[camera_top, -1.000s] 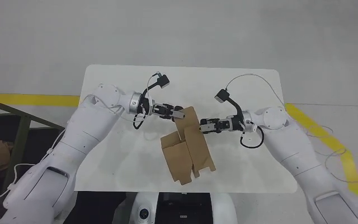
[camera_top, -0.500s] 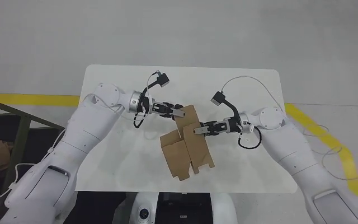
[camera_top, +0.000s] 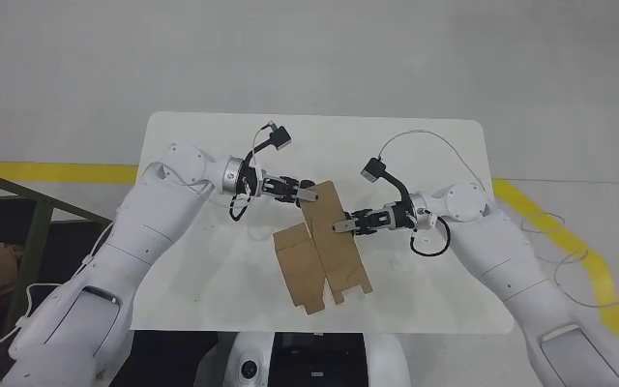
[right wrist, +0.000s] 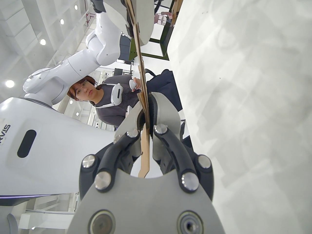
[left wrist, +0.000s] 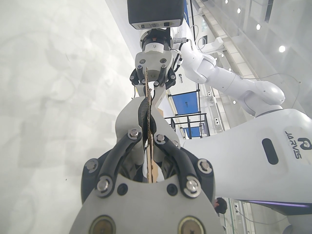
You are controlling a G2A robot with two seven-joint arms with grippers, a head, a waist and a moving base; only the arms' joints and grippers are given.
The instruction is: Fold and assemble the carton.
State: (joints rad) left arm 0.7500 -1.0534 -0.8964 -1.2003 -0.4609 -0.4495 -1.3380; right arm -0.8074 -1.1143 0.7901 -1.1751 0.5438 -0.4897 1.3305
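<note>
While the white table (camera_top: pixel 406 145) spreads beneath both arms, the flat brown carton (camera_top: pixel 324 256) reaches from the two grippers toward the table's near edge. The left gripper (camera_top: pixel 308 193) is clamped on the carton's far corner. The right gripper (camera_top: pixel 338 224), just beside and facing it, pinches the adjoining edge.

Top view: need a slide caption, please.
Left gripper and right gripper pinch the brown carton over the white table.

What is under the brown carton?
The white table lies below the flat carton, which the left pincer and right pincer both pinch. The patch directly beneath is covered, so anything there is hidden.
</note>
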